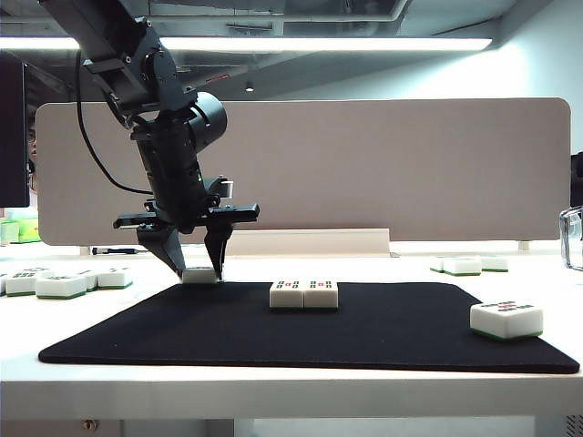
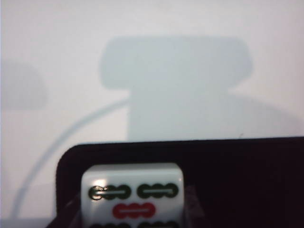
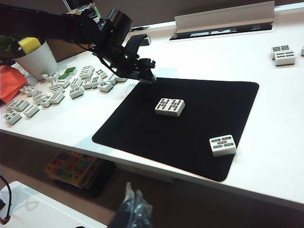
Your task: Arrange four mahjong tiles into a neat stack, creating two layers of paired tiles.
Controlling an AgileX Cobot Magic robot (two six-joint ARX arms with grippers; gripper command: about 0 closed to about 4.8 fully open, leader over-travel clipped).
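While the right claw (image 3: 135,209) looks clenched, the left claw (image 1: 199,269) straddles a tile (image 1: 199,275), grip unclear.

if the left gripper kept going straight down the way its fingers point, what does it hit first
The left gripper points down with its fingers either side of a mahjong tile at the black mat's back left corner. That tile looks to be first, then the mat beneath it, though depth is hard to judge.
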